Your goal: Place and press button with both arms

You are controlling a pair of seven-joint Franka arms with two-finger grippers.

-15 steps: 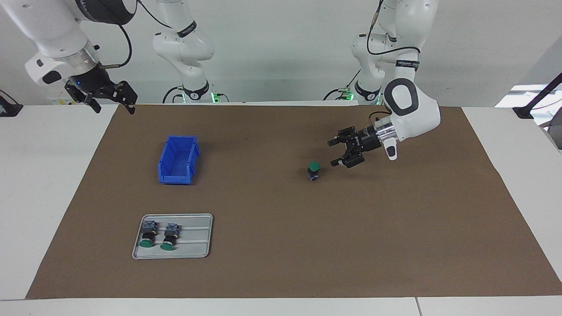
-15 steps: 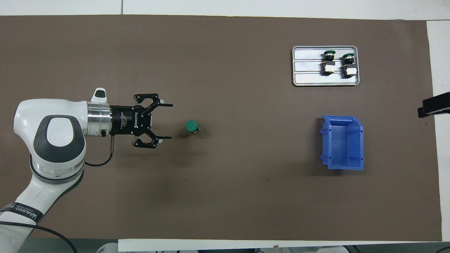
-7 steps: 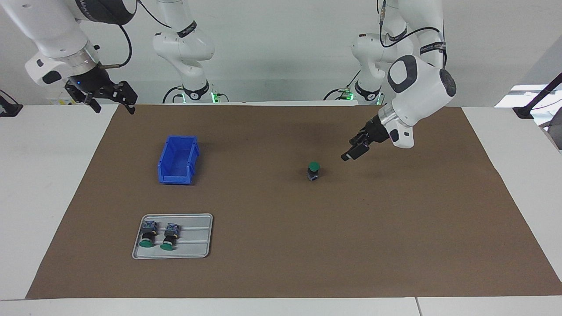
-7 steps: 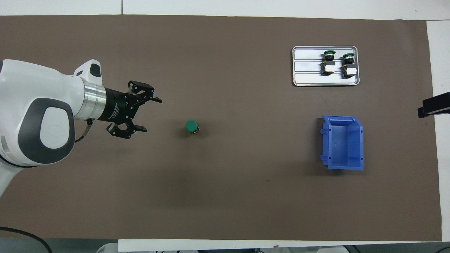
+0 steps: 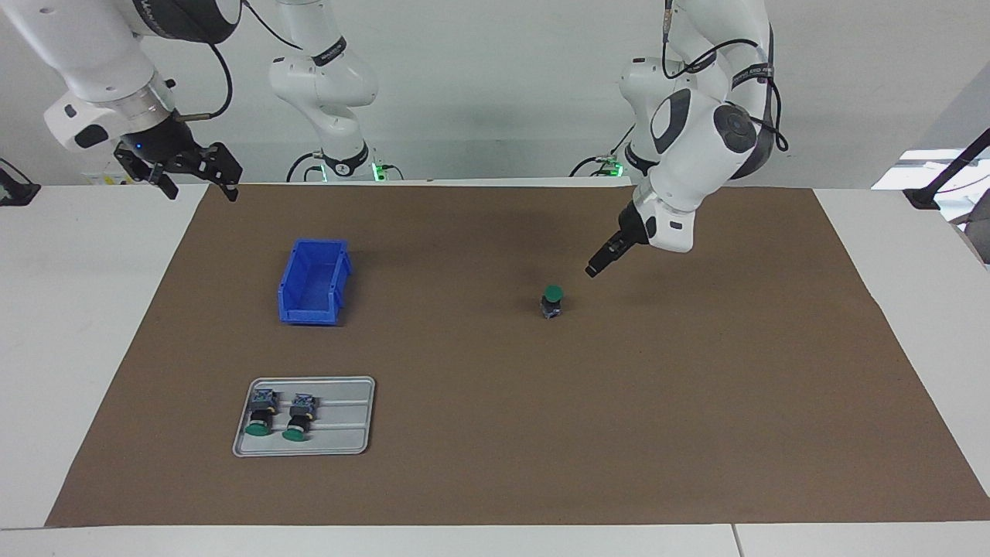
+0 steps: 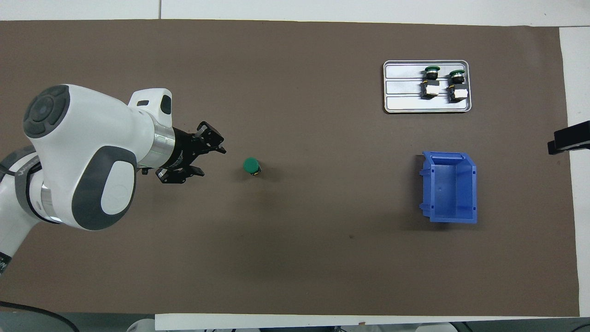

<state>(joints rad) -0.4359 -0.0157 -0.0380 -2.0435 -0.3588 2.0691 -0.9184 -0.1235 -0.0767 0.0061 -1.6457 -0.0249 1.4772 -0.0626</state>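
One button [image 5: 551,300] stands upright on the brown mat, green cap up; it also shows in the overhead view [image 6: 251,166]. My left gripper [image 5: 592,270] hangs over the mat beside the button, toward the left arm's end of the table. It slants down toward the button and does not touch it. In the overhead view the left gripper [image 6: 211,160] is open and empty. My right gripper [image 5: 199,190] waits open and empty, raised over the mat's corner at the right arm's end.
A silver tray [image 5: 344,422] holds two more buttons [image 5: 261,411] lying on their sides; the tray also shows in the overhead view [image 6: 403,87]. A blue bin [image 5: 313,282] stands open and empty nearer to the robots than the tray; it also shows in the overhead view [image 6: 451,186].
The left arm has lifted its elbow and turned its wrist, so the left gripper now slants down toward the button instead of lying level. The button and the right arm have not moved.
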